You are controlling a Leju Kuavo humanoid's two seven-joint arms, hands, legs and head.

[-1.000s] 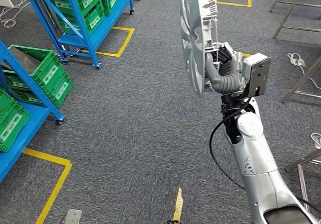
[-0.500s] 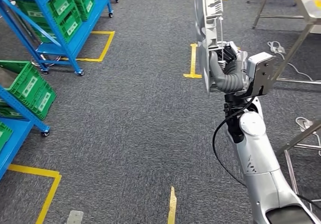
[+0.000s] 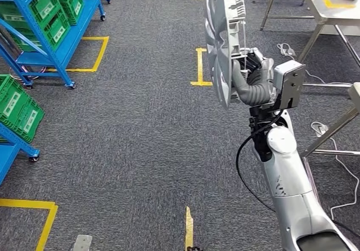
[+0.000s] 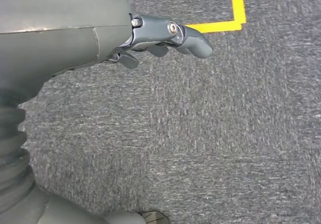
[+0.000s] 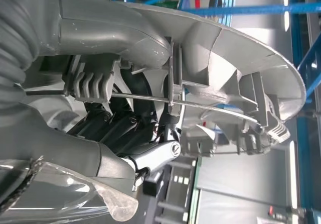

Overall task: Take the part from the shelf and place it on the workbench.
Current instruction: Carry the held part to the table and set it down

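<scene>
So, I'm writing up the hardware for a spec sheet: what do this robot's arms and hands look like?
The right arm has glossy silver shells, a round white joint cap and a looping black cable. The right hand has a grey ribbed wrist cover, thick grey thumb, dark fingers and a grey camera box. The left hand is matte grey with darker fingers.

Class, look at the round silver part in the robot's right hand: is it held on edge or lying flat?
On edge. In the head view the part stands upright above the right hand, its rim toward the camera and its face sideways, well above the carpet.

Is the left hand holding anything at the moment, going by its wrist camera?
No: the left hand hangs over bare grey carpet with nothing between its fingers.
</scene>
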